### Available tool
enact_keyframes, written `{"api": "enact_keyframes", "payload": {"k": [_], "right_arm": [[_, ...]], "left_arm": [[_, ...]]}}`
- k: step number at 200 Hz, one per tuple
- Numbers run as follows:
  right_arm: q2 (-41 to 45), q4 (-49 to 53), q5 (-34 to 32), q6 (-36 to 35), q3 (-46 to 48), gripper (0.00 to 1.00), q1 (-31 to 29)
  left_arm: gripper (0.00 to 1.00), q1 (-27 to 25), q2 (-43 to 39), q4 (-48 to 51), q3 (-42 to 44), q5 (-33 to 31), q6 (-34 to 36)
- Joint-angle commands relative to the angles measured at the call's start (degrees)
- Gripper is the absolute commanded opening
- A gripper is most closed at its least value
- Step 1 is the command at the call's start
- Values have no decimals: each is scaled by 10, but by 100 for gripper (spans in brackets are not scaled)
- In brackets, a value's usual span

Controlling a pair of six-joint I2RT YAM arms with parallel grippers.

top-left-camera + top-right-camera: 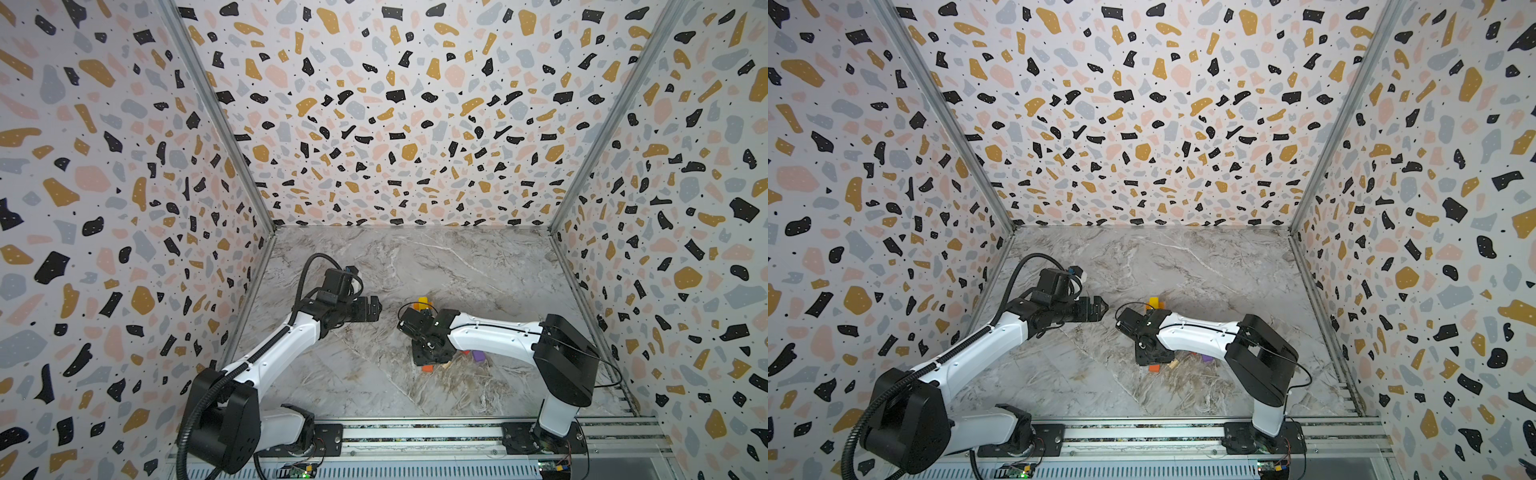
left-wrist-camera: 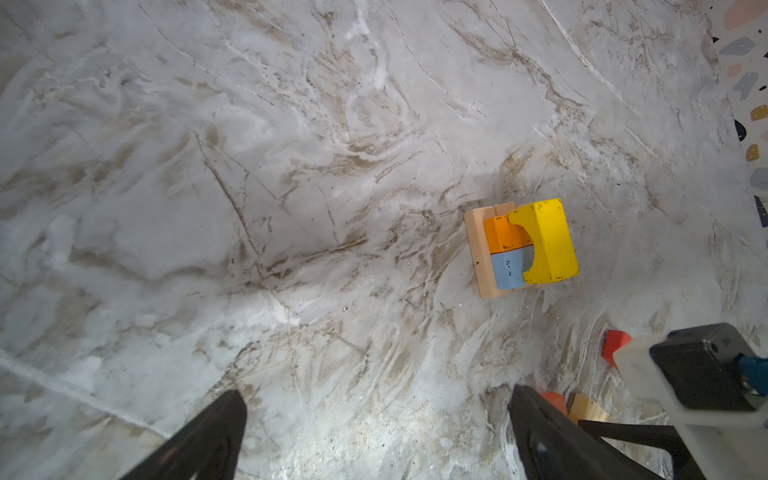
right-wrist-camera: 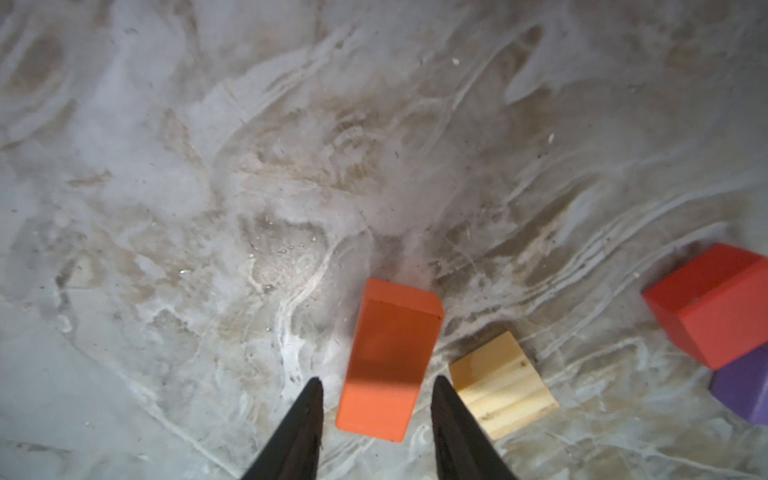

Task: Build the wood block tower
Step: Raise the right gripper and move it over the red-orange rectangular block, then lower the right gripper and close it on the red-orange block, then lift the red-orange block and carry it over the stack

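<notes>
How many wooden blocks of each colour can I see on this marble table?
Tan: 2 (tan base, tan cube)
Orange: 2 (stacked orange block, loose orange oblong)
Blue: 1 (blue block)
Yellow: 1 (yellow arch)
Red: 1 (red cube)
Purple: 1 (purple cube)
Total: 8, though the tan base may be two pieces side by side.

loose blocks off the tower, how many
4: an orange oblong between the right gripper's fingers, a tan cube beside it, then a red cube with a purple cube next to it. Others may be hidden under the right arm.
</notes>
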State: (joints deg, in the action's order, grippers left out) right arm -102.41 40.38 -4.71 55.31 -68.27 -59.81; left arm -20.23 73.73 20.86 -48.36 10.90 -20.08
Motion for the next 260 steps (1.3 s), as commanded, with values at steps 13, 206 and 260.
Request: {"api": "enact_keyframes", "payload": {"k": [13, 206, 260], "right_arm": [[-3, 4, -8, 12, 5, 45, -3], [-9, 35, -43, -3, -21, 31, 0], [7, 105, -74, -32, -77, 29, 4]], "left_arm": [[100, 4, -3, -14, 3, 3, 10], [100, 5, -1, -15, 2, 3, 10], [100, 5, -1, -15, 3, 5, 10]]}}
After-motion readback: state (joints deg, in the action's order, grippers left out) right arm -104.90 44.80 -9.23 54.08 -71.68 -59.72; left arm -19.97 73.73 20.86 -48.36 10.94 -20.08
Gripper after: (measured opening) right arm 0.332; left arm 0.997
